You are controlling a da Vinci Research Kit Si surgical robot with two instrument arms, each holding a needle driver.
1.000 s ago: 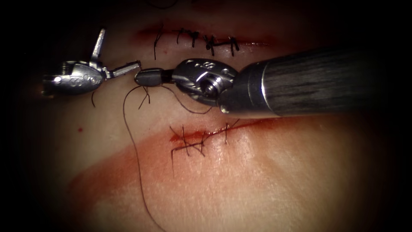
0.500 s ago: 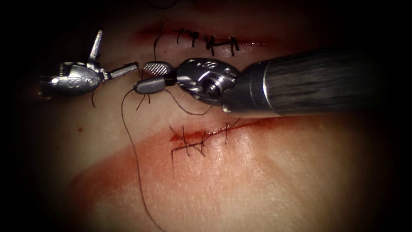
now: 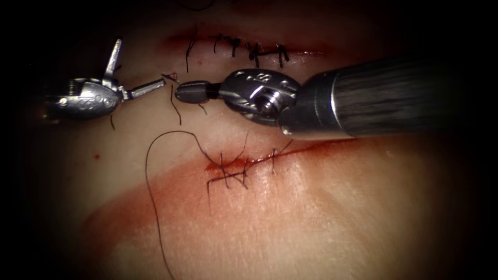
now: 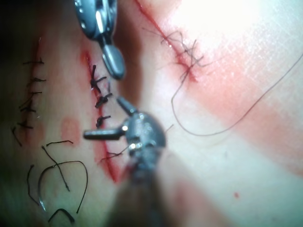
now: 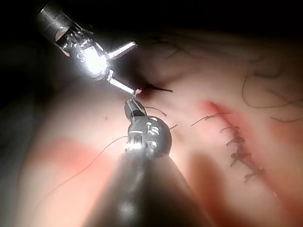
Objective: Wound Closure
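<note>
**K:** Tissue [image 3: 321,218] is lying pale under both tools in the endoscope view, with red fluid [image 3: 155,202] smearing along the lower cut [image 3: 311,148]. The upper cut [image 3: 306,52] is carrying its own stitches.

**M:** Tools?

**K:** Both are working between the two cuts, toward their left ends. The left tool [image 3: 143,60] is spreading its jaws wide and gripping nothing. The right tool [image 3: 179,93] is keeping its jaws pressed together. A short cut end [image 3: 176,109] is hanging at its tip, and I cannot tell whether it is pinched.

**M:** Thread?

**K:** The long thread [image 3: 147,171] is running from the lower cut's stitches [image 3: 228,173] and looping left over the tissue, free of both tools. Judging it light, limp and slippery, so best gripped on the free run, well clear of the knots.

**M:** Left wrist view?

**K:** The left tool [image 4: 102,117] is again showing parted jaws. What looks like the needle [image 4: 86,182] is lying loose on the tissue beyond a further stitched cut, not in the tissue, among loose ends [image 4: 59,142]. Judging it stiff, so grasp it mid-curve and spare the point.

**M:** Right wrist view?

**K:** The right tool [image 5: 132,105] is sitting closed, almost touching one left jaw. Its shaft is overhanging the lower cut's right part, and the stray ends are cluttering any approach.
</note>
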